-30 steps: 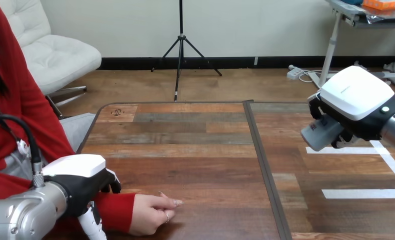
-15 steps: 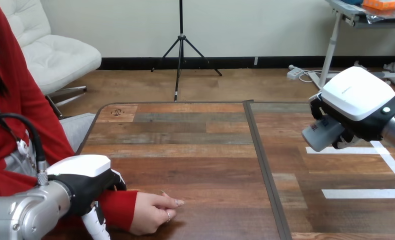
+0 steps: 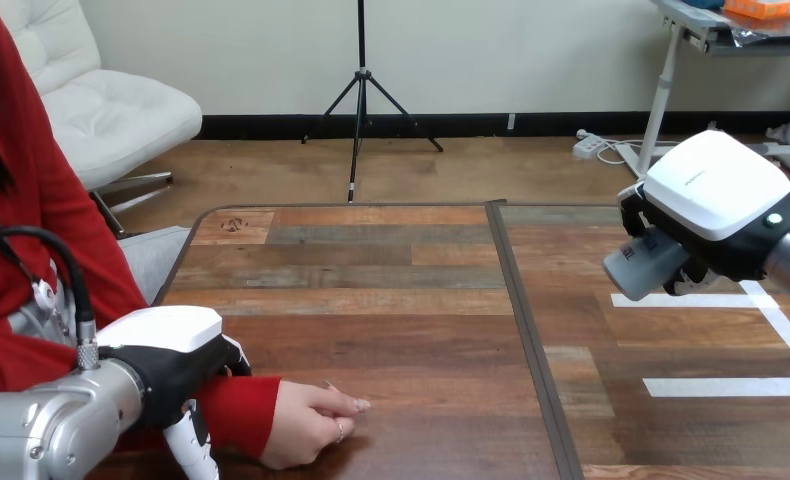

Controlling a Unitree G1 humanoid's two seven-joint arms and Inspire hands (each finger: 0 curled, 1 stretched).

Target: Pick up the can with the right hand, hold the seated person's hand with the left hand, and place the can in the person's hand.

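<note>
Head view, can (image 3: 643,268) clasped in raised right hand (image 3: 716,195)

Wooden table (image 3: 391,300), white tape lines (image 3: 711,386) at its right, person's hand (image 3: 306,425) lying near left.

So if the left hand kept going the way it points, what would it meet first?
Probably the person's red sleeve at the wrist, right in front of the left hand; depth is unclear. The person's hand lies beyond.

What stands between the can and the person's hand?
Nothing visible. The can is in the right robot hand over the table's right; only bare table lies between it and the person's hand.
</note>
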